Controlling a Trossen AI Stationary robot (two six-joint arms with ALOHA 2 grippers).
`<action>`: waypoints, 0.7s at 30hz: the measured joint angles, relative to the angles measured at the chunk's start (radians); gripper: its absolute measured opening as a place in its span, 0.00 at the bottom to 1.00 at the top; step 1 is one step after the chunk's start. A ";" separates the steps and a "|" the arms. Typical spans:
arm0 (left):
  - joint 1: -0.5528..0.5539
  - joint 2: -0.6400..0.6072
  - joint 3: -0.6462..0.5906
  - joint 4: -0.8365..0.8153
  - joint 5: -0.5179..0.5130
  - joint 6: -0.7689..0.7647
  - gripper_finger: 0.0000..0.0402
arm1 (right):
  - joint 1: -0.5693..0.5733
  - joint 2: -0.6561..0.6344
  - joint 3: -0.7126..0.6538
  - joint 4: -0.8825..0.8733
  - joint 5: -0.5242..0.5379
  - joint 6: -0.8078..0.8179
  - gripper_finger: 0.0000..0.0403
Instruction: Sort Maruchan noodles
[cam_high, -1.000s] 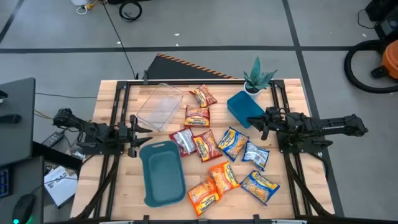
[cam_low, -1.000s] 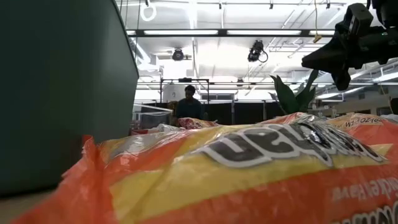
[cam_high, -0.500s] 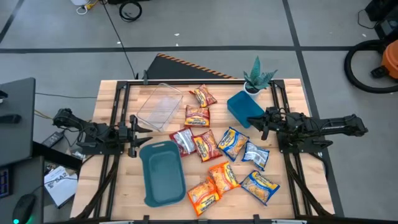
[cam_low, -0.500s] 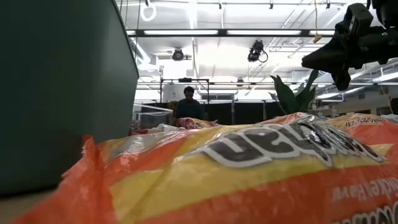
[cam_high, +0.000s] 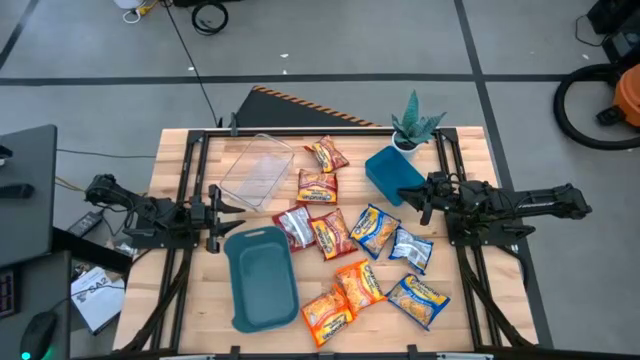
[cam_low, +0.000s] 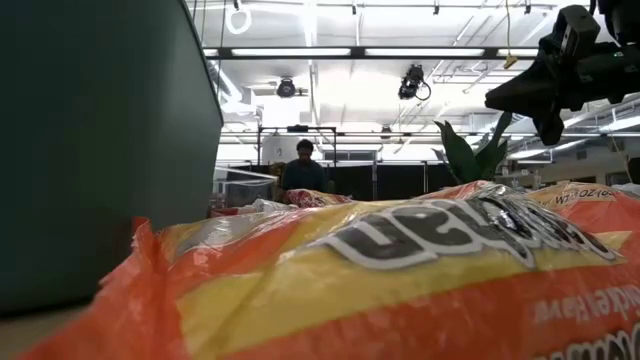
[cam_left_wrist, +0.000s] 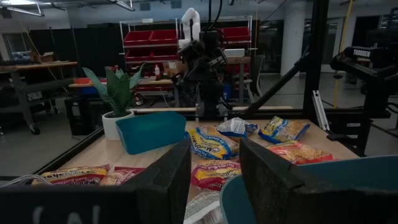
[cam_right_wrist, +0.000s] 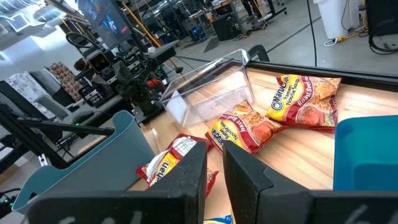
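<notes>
Several Maruchan noodle packets lie flat on the table's middle: red ones (cam_high: 317, 186) toward the far side, blue-and-yellow ones (cam_high: 374, 228) toward the right, orange ones (cam_high: 359, 283) near the near edge. An orange packet (cam_low: 400, 280) fills the low view. My left gripper (cam_high: 215, 211) hovers open at the table's left edge, next to the large teal tray (cam_high: 262, 277); its fingers (cam_left_wrist: 168, 180) frame the packets beyond. My right gripper (cam_high: 424, 197) hovers at the right, beside the small teal tray (cam_high: 393, 174), its fingers (cam_right_wrist: 193, 171) a narrow gap apart. Neither touches anything.
A clear plastic bin (cam_high: 255, 170) stands at the far left of the table. A potted plant (cam_high: 415, 125) stands at the far right corner. Black frame rails run along both sides. A person (cam_low: 303, 170) stands far off in the room.
</notes>
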 joint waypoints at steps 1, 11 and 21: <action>0.000 0.000 0.000 0.000 0.000 0.000 0.35 | 0.000 0.000 0.000 0.000 0.000 0.000 0.15; 0.000 0.000 0.000 0.008 0.000 0.000 0.35 | 0.000 0.000 0.000 0.000 0.000 0.000 0.15; 0.000 0.000 0.000 0.143 0.000 -0.055 0.35 | -0.001 0.000 0.000 0.104 0.027 0.000 0.15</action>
